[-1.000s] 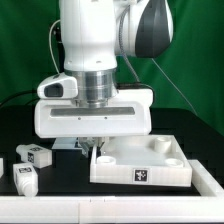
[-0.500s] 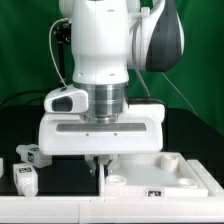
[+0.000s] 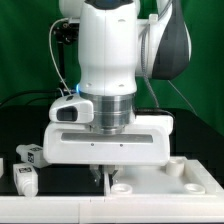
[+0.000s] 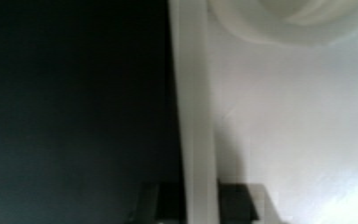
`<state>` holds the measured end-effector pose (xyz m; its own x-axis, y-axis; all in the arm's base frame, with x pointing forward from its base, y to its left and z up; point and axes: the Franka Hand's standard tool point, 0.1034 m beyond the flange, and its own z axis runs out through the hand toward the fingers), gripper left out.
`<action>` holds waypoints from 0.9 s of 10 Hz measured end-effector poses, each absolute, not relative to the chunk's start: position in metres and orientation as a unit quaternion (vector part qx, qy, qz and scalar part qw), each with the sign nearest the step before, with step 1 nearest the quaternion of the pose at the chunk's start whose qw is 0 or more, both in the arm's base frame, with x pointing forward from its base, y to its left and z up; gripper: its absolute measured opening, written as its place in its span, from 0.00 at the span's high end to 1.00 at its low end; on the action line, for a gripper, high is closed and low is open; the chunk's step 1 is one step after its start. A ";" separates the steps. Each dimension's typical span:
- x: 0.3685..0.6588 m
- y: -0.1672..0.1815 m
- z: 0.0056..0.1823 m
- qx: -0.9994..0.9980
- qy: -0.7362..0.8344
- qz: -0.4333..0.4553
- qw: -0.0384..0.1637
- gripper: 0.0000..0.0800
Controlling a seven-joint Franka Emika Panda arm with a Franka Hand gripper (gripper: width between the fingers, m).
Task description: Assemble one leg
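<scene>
**Gripper [image 3: 103, 176] clamped on the slab [image 3: 165, 186], legs lying off to the side**

Closest to us, lower left of the exterior view: the nearest leg [image 3: 24, 181], a small white tagged block, sits on the black surface [image 3: 60, 185]. Just behind it is a second leg [image 3: 33, 155], near the first but apart from it. Neither is touched, and both are well clear of the gripper.

Over at the lower right lies the big white slab, flat, with three raised round sockets [image 3: 178, 168] showing at its corners. And here's the obstruction: the arm [image 3: 110, 70] fills the middle of the frame, and its wide white hand body hides part of the slab. Only the dark fingertips peek out below it, at the slab's left edge. Far back hangs a green backdrop [image 3: 20, 60].

The wrist view fills the gap. Two dark fingers [image 4: 243, 200] sit flush against either side of the slab's upright rim, pinching it, no gap showing. On one side of the rim is the dark surface, on the other the white slab floor and a socket. The legs show only in the exterior view.
</scene>
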<state>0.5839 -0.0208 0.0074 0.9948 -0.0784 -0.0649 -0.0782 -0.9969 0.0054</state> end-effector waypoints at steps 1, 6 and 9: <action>0.584 -0.021 0.007 0.999 -0.038 -0.033 0.001 0.94; 0.571 -0.008 0.023 0.999 -0.019 -0.040 0.002 0.27; 0.536 -0.001 0.058 0.997 -0.055 -0.051 -0.009 0.19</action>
